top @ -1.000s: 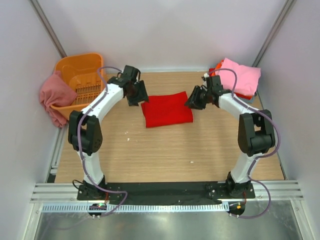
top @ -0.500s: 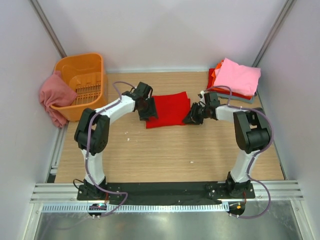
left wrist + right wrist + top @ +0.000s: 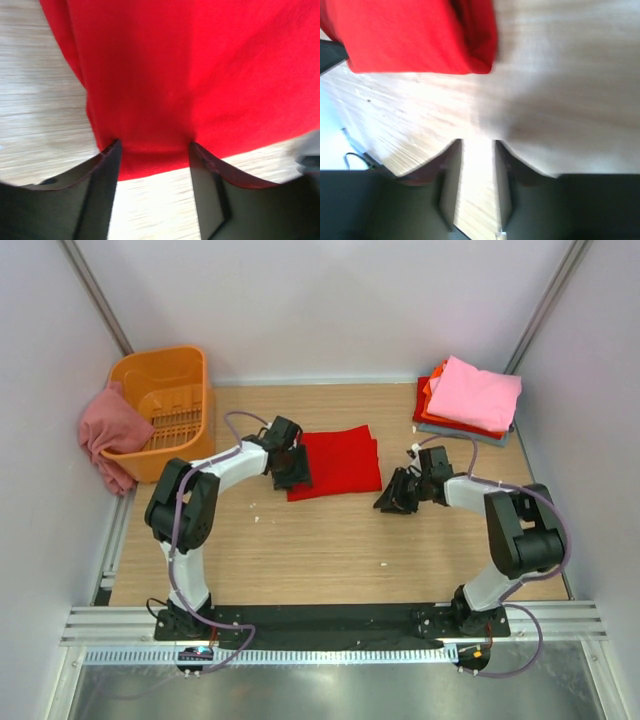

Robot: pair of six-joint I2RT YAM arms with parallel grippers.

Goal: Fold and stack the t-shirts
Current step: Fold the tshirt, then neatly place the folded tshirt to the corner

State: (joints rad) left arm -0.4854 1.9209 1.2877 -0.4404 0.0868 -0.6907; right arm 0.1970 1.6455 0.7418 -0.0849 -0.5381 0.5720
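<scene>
We read no lettering, label, brand or number anywhere; the red t-shirt and orange basket show plain surfaces.

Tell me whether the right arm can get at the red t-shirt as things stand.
Probably yes. The right end effector sits just off the near right corner of the red t-shirt, with only bare table between them; the left end effector is at the opposite edge, out of its way.
</scene>
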